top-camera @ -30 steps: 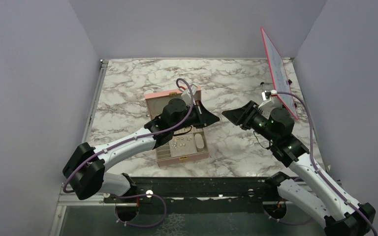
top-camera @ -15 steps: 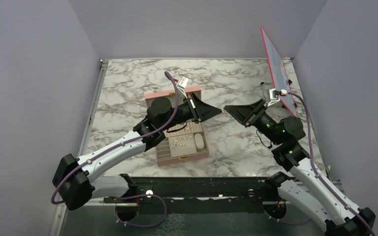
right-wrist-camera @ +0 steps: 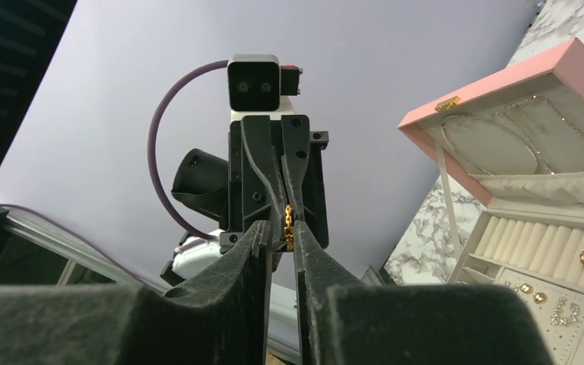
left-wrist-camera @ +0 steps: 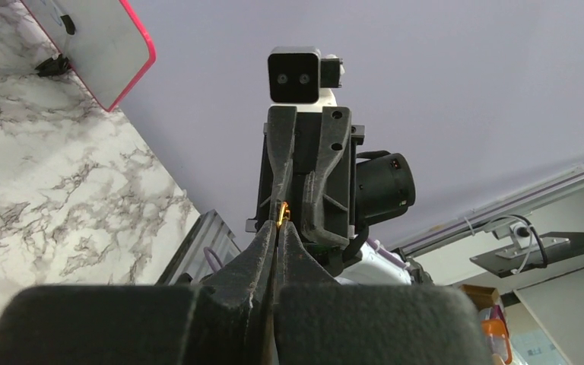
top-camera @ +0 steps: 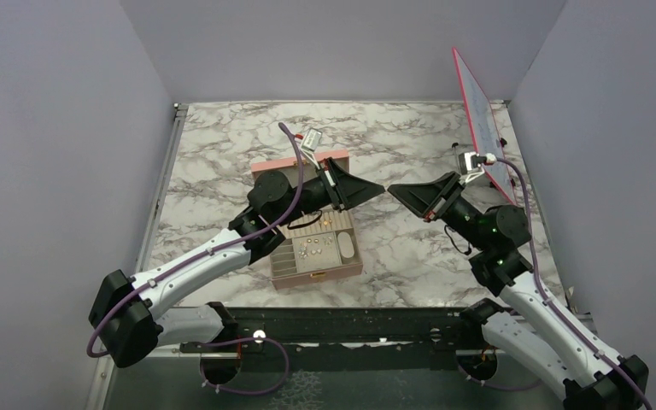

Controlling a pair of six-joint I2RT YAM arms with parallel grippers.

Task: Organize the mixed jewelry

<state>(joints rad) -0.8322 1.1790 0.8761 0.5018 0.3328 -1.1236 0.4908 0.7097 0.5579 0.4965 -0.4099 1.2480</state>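
Observation:
My left gripper (top-camera: 380,186) and right gripper (top-camera: 392,189) meet tip to tip in the air above the table, right of the pink jewelry box (top-camera: 325,278). The left gripper (left-wrist-camera: 277,226) is shut on a small gold ring (left-wrist-camera: 284,214) that pokes out past its tips. The same ring (right-wrist-camera: 288,219) sits between the right gripper's (right-wrist-camera: 281,224) narrowly open jaws, close to one finger, with a gap at the other. Several tiny pieces of the mixed jewelry (top-camera: 312,250) lie in the open box, also seen in the right wrist view (right-wrist-camera: 536,296).
A red-edged board (top-camera: 478,120) leans against the back right wall. A small black item (top-camera: 457,147) lies at its foot. The box's lid (right-wrist-camera: 502,84) stands open. A black cable (top-camera: 453,243) loop hangs from the right arm.
The left gripper rose with the ring. The right gripper rose to meet it, and its jaws narrowed around the ring.

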